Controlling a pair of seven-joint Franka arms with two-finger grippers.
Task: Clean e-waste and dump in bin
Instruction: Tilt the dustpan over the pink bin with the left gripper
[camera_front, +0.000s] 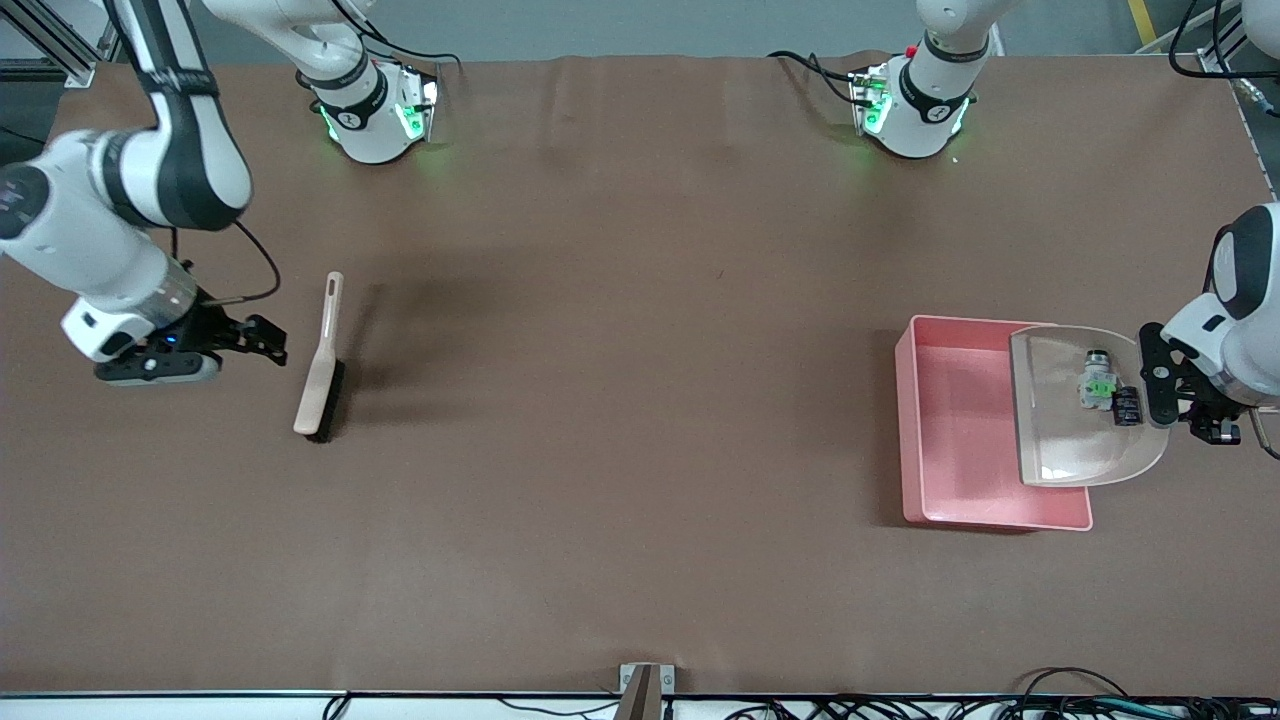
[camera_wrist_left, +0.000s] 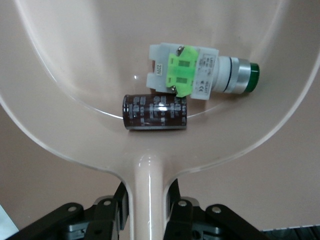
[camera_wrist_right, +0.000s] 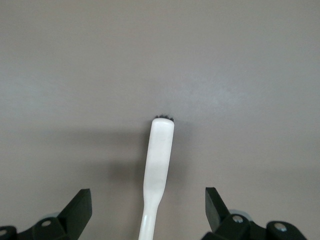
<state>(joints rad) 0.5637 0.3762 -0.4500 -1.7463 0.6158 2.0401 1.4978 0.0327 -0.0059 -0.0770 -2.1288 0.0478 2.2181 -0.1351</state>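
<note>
My left gripper (camera_front: 1168, 388) is shut on the handle of the beige dustpan (camera_front: 1070, 430) and holds the pan over the pink bin (camera_front: 950, 430), at the bin's end toward the left arm. Both pieces of e-waste lie in the pan near the handle: the whitish-grey part with a green spot (camera_front: 1097, 380) and the dark block (camera_front: 1127, 406). The left wrist view shows the pan (camera_wrist_left: 75, 75), the whitish part (camera_wrist_left: 192, 72), the dark block (camera_wrist_left: 156, 112) and my left gripper (camera_wrist_left: 148, 197) clamped on the handle. My right gripper (camera_front: 262, 340) is open and empty.
A brush (camera_front: 322, 365) with a beige handle and black bristles lies on the brown table toward the right arm's end, just beside the right gripper. In the right wrist view its handle (camera_wrist_right: 159, 150) shows between the open fingers (camera_wrist_right: 80, 205), untouched.
</note>
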